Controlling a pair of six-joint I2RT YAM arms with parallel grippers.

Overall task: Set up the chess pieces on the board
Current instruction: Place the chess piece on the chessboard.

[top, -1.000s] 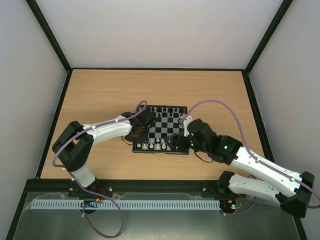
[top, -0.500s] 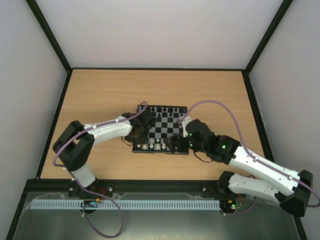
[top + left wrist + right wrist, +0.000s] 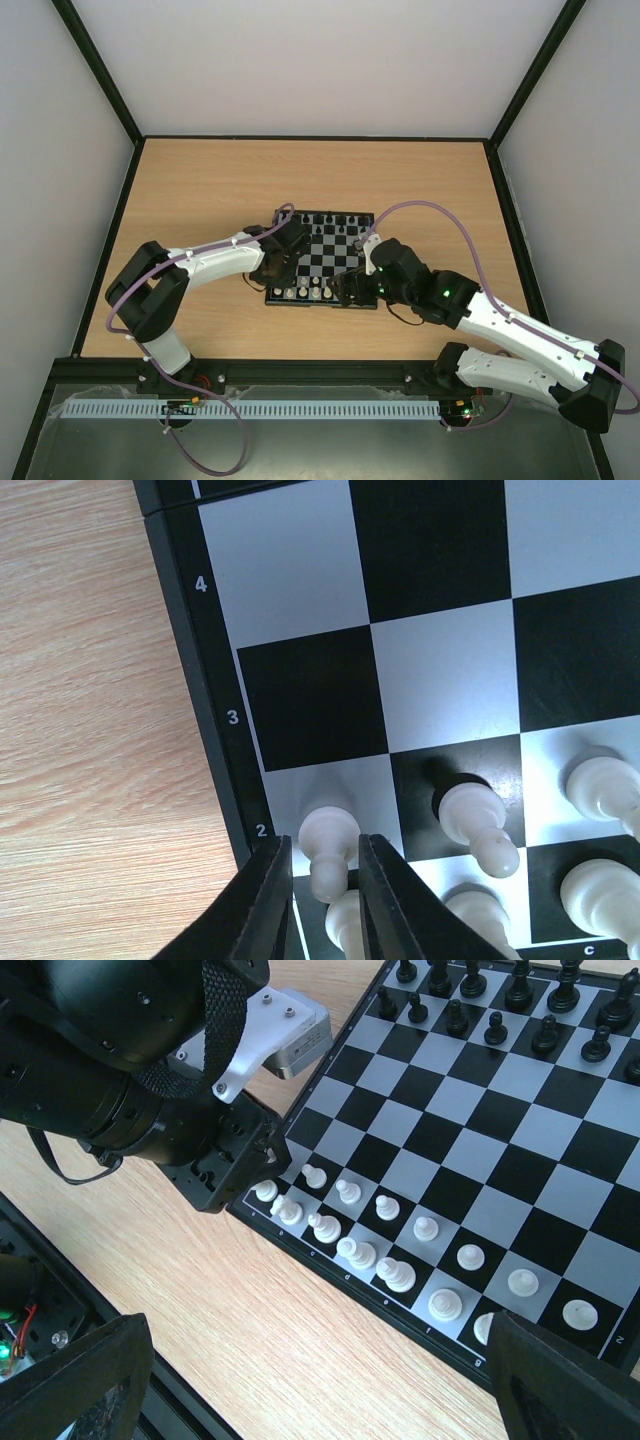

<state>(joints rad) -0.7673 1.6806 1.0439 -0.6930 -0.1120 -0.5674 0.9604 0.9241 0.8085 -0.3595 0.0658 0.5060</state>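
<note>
The step in hand looked to be the setting-down of a small cream plastic pawn [image 3: 327, 832] on the pale edge-file square marked 2, at the near left corner of the small chessboard [image 3: 190, 680] with black and pale grey checks. The left pincer [image 3: 323, 880] straddled that pawn, its black jaws close on either side. Whether they pinched it or stood free of it, I could not tell. The pawn stood upright on its square. The next move probably called for the jaws to part a little more and lift straight up, without brushing the cream pieces just beside and behind it.

The right pincer [image 3: 315, 1345] hung wide open and empty over the board's near edge.

Only the left wrist view showed the pawn between the jaws. The right wrist view hid it behind the black body of the left arm [image 3: 130, 1060]. It showed instead two rows of cream chess pieces [image 3: 425, 1228] along the board's near side and tiny black pieces [image 3: 490, 1022] along its far side. The near right end was cut off there, so a gap could not be ruled out. The top view showed both arms meeting at the board on the wooden desk [image 3: 200, 180], with the pieces too small to read.
</note>
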